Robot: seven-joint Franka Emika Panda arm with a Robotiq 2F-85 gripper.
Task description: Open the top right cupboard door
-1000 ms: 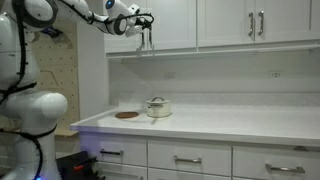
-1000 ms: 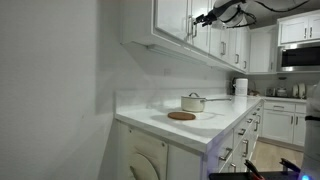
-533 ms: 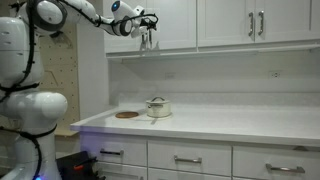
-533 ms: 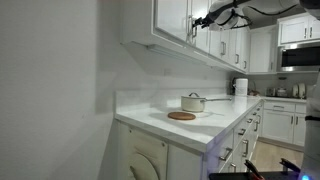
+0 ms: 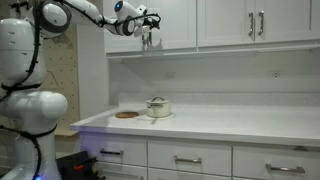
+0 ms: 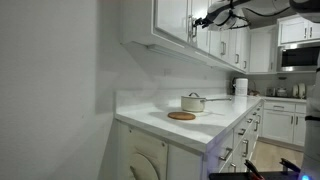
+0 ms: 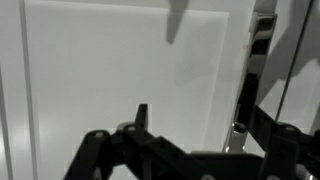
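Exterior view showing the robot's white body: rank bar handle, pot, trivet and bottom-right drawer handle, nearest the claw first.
1. Bar handle, just below the claw, on the upper cupboard.
2. Pot, on the counter underneath.
3. Trivet, beside the pot; nearly tied with it.
4. Drawer handle, lowest, at the picture's right edge.

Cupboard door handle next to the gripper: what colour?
Silver: the handle is a shiny metal bar. Clearest in the wrist view.
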